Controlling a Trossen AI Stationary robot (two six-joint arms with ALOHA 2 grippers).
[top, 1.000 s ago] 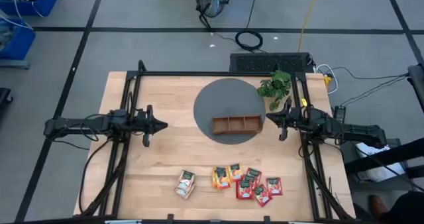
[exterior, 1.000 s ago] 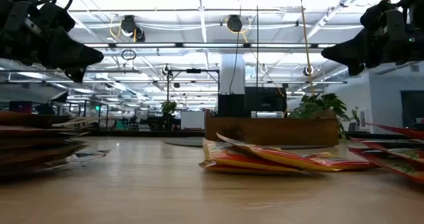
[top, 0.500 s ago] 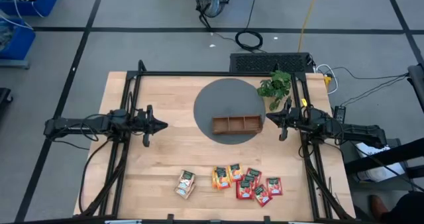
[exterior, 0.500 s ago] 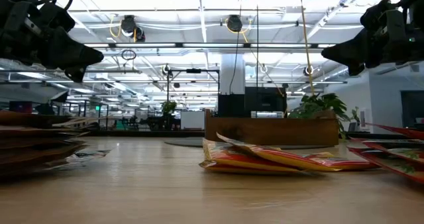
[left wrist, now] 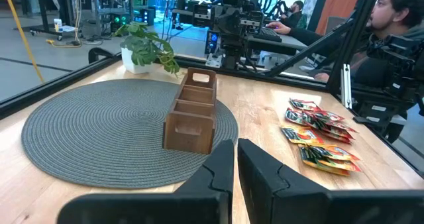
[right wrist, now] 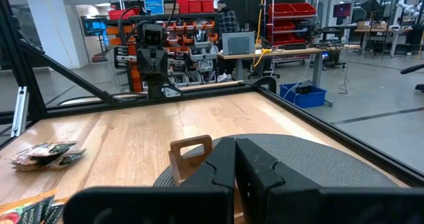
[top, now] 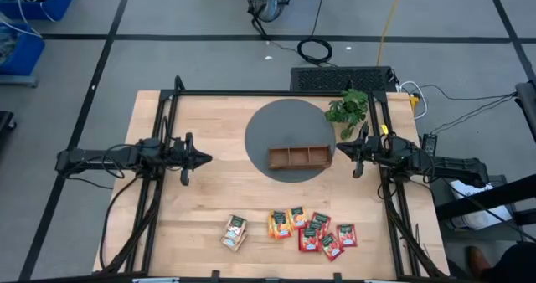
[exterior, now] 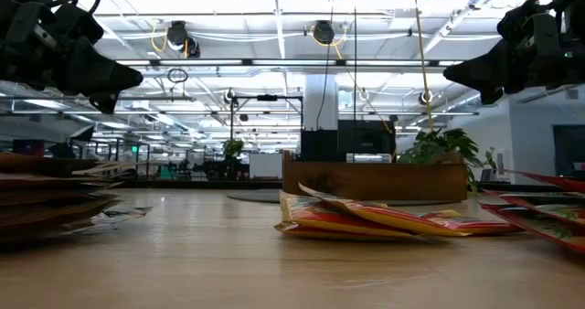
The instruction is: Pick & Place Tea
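Observation:
Several tea sachets lie flat near the table's front edge: a small pile of pale ones (top: 235,232) to the left, orange ones (top: 286,222) beside it, red ones (top: 327,235) to the right. The brown wooden tray (top: 298,157) stands on a round grey mat (top: 276,124) at the table's middle. My left gripper (top: 206,158) hangs shut above the table's left side, pointing level toward the tray. My right gripper (top: 337,155) hangs shut at the right, just off the tray's right end. Neither touches anything.
A small green plant (top: 348,109) stands at the far right, close to my right arm. Black frame rails (top: 251,93) run along the table's far edge and both sides. Bare wood lies between the mat and the sachets. People sit beyond the table in the left wrist view.

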